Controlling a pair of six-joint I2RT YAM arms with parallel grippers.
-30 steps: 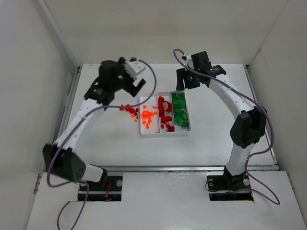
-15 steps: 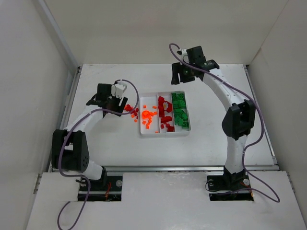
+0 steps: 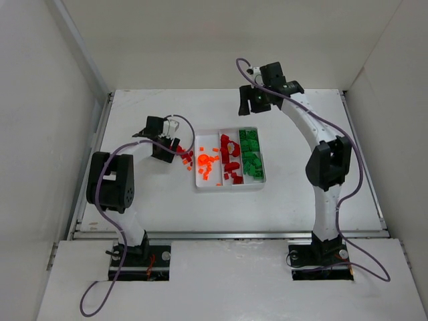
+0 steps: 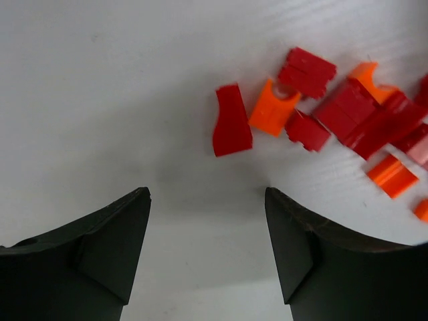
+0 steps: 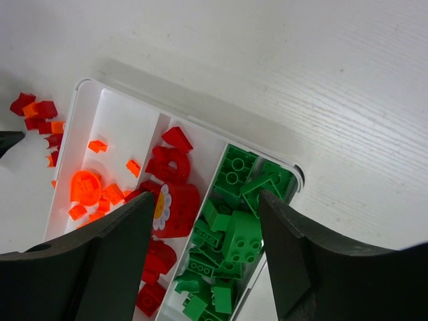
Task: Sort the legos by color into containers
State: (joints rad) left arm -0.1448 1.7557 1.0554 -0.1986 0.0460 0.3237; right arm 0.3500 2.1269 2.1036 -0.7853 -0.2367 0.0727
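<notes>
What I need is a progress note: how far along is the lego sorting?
Mostly done: the white three-compartment plastic tray holds orange pieces, dark red pieces and green bricks, each colour apart. In hand: nothing; the left hand hangs open by a loose red-and-orange pile beside the tray. That pile remains.

White table [image 3: 301,194], pale enclosure walls [image 3: 40,134]

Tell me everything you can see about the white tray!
The white tray is a shallow plastic-looking rectangle with rounded corners, lying flat on the white table. Two thin walls split it into three long compartments: orange bricks in the left one, dark red bricks in the middle, green bricks on the right. Beside its left edge lie loose red and orange pieces.
</notes>
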